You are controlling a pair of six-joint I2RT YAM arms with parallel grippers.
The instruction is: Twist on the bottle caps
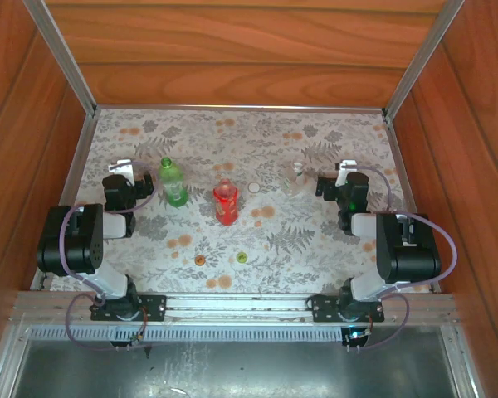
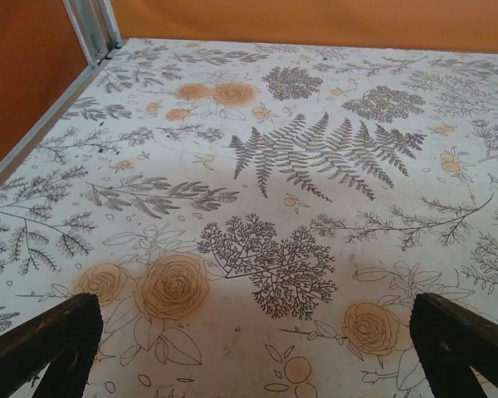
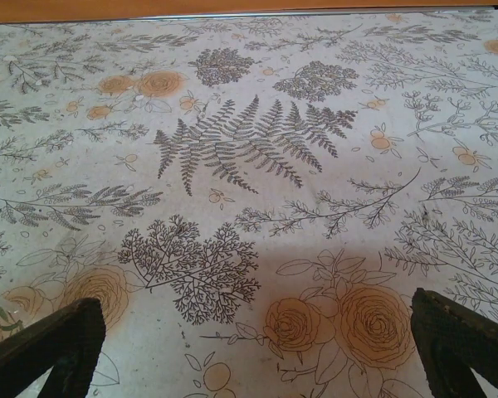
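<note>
Left pincer (image 1: 124, 174): wide open, with nothing in it. It is on the left side of the surface, just left of the green bottle and not touching it.
Left fingers (image 2: 46, 344): two dark tips far apart at the bottom corners of the left wrist view, with only cloth between them.
Right pincer (image 1: 342, 178): wide open, with nothing in it. It is on the right side of the surface, near the clear bottle and not touching it.
Right fingers (image 3: 461, 340): two dark tips far apart at the bottom corners of the right wrist view, with only cloth between them.
Green bottle (image 1: 173, 182): stands up on the left part of the surface.
Red bottle (image 1: 226, 203): stands up in the middle, a bit closer to the arms than the other two bottles.
Clear bottle (image 1: 297, 177): stands up to the right of the middle. It is the shortest one.
White cap (image 1: 254, 188): lies on the cloth between the red bottle and the clear bottle, touching neither.
Orange cap (image 1: 200, 259): lies on the cloth nearer the arms than the red bottle, well apart from it.
Yellow-green cap (image 1: 241, 257): lies near the orange cap, on its right.
Surface (image 1: 315, 240): covered by a pale cloth (image 2: 315, 124) with grey leaves and orange flowers.
Walls (image 1: 232, 50): brown wood on three sides.
</note>
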